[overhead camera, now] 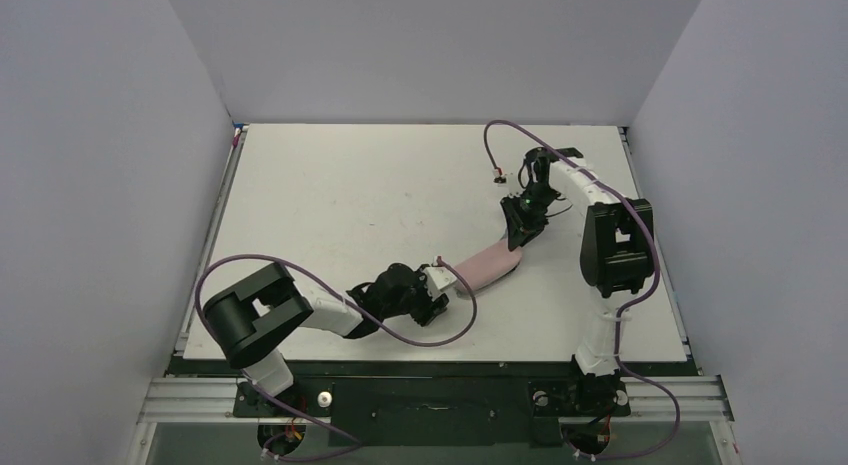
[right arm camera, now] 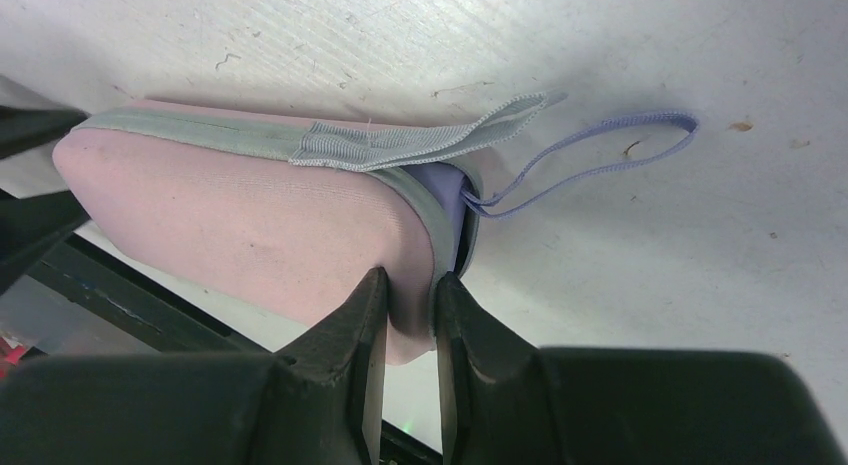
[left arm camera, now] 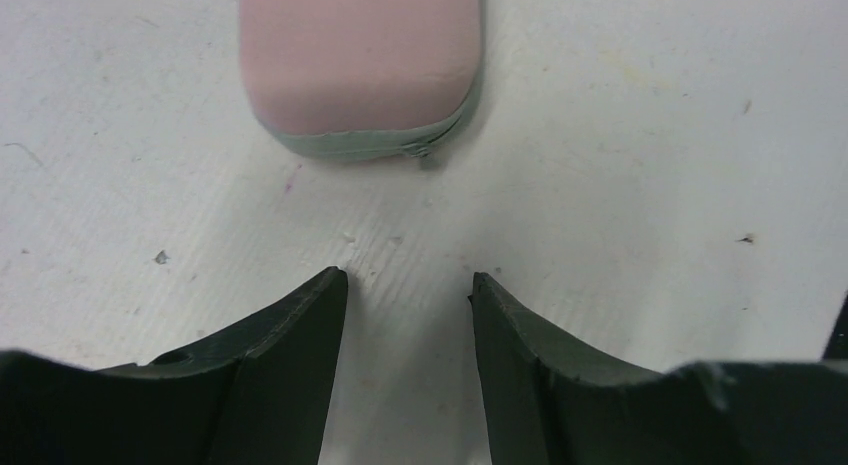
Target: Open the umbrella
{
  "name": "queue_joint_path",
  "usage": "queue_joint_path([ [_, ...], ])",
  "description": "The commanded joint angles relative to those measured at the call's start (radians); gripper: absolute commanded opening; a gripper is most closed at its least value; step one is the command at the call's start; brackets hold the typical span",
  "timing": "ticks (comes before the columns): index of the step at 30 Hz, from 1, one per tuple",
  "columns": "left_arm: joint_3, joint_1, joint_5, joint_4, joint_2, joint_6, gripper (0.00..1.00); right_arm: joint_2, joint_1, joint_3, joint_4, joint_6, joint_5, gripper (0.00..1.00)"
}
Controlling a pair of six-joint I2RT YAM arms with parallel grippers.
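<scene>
A pale pink oval case [overhead camera: 488,264] with grey zip trim lies on the white table between my two grippers. My right gripper [right arm camera: 410,280] is shut on the edge of the case's upper shell [right arm camera: 260,225] at its far end. In the gap there I see the umbrella's lavender handle [right arm camera: 446,197], and its lavender strap [right arm camera: 600,150] loops out onto the table. The rest of the umbrella is hidden inside the case. My left gripper [left arm camera: 408,280] is open and empty, a short way from the case's near end [left arm camera: 360,60]. In the top view the left gripper [overhead camera: 447,284] and right gripper [overhead camera: 519,235] sit at the case's opposite ends.
A grey webbing tab [right arm camera: 420,140] lies on top of the case. Purple cables loop over the table [overhead camera: 340,195] near both arms. A cable end [overhead camera: 497,176] is plugged into the camera on the right wrist. Grey walls close in the table on three sides.
</scene>
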Motion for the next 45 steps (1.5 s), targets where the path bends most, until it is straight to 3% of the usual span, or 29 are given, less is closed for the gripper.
queue_joint_path([
  [1,0.035,-0.028,-0.049,0.011,0.053,-0.071,0.47,0.007,-0.003,-0.035,0.063,0.07,0.032,0.0],
  [9,0.108,-0.04,-0.103,0.067,0.159,-0.101,0.47,-0.027,-0.005,-0.103,0.126,0.164,0.029,0.0],
  [12,0.129,-0.041,-0.115,0.08,0.185,-0.103,0.43,-0.041,-0.004,-0.12,0.134,0.16,0.027,0.0],
  [14,0.133,-0.041,-0.127,0.084,0.193,-0.099,0.33,-0.047,-0.004,-0.13,0.135,0.136,0.03,0.0],
  [17,0.119,-0.04,-0.13,0.098,0.187,-0.057,0.08,-0.052,-0.003,-0.138,0.133,0.095,0.052,0.0],
  [19,0.107,-0.04,-0.137,0.108,0.18,-0.03,0.0,-0.048,-0.003,-0.134,0.128,0.064,0.07,0.0],
  [32,0.081,0.074,-0.112,0.098,0.155,0.023,0.0,-0.029,0.014,-0.112,0.084,-0.105,0.128,0.0],
  [45,0.086,0.098,0.067,0.128,0.144,0.212,0.0,-0.027,0.089,-0.067,0.034,-0.359,0.093,0.0],
])
